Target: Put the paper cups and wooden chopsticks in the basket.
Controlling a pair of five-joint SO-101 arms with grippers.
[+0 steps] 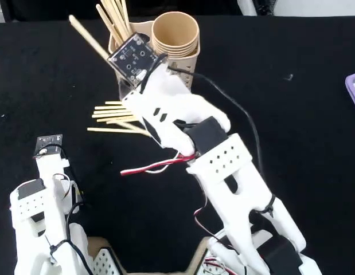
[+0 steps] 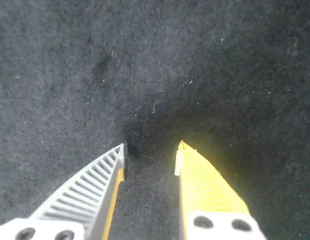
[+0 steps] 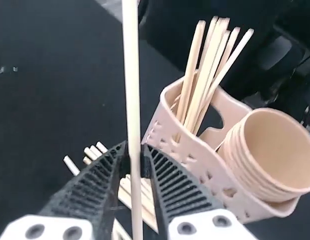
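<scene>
A pink basket (image 1: 188,64) (image 3: 190,150) stands at the back of the black table, holding a stack of paper cups (image 1: 175,34) (image 3: 272,150) and several upright wooden chopsticks (image 1: 115,16) (image 3: 210,65). My right gripper (image 3: 134,160) (image 1: 121,66) hovers just in front of the basket, shut on one chopstick (image 3: 130,100) (image 1: 88,37) that sticks out past its tips. Several more chopsticks (image 1: 115,117) (image 3: 92,155) lie flat on the table under that arm. My left gripper (image 2: 149,155) rests partly open on bare black cloth at the near left (image 1: 48,146).
A purple object (image 1: 354,89) pokes in at the right edge of the table. Red and white wires (image 1: 157,166) hang off the right arm. Black cloth lies bare to the left and right of the basket.
</scene>
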